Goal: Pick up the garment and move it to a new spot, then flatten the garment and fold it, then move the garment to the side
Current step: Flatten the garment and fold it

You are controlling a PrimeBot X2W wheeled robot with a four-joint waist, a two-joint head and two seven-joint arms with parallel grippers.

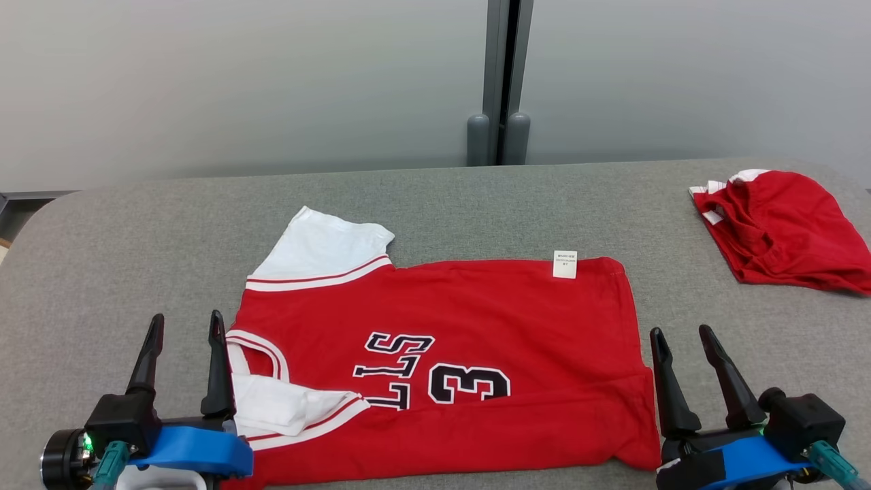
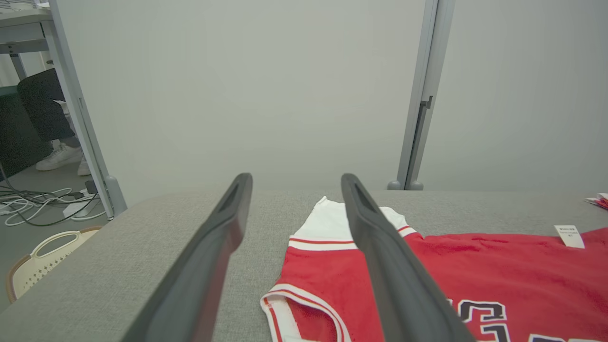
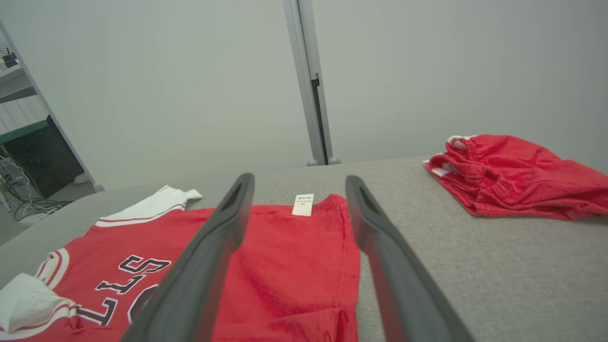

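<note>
Left gripper (image 1: 187, 315) clear of jersey (image 1: 476, 320); right gripper (image 1: 680, 330) just beside.

Red jersey (image 1: 476, 313): black, white-edged numeral "3" (image 1: 469, 383), letters "LLS" (image 1: 393, 364) at its 10 o'clock; white tag (image 1: 565, 264), 1 o'clock edge, print unreadable.

A grey fabric-covered table (image 1: 435, 197) spans the near scene; beyond its far edge stand pale grey wall panels (image 1: 238, 82), joined by a grey metal post (image 1: 500, 75); at the left, grey floor (image 2: 12, 237) carries white cables (image 2: 28, 209), a cream basket (image 2: 35, 261) and what may be a desk (image 2: 19, 19).
</note>
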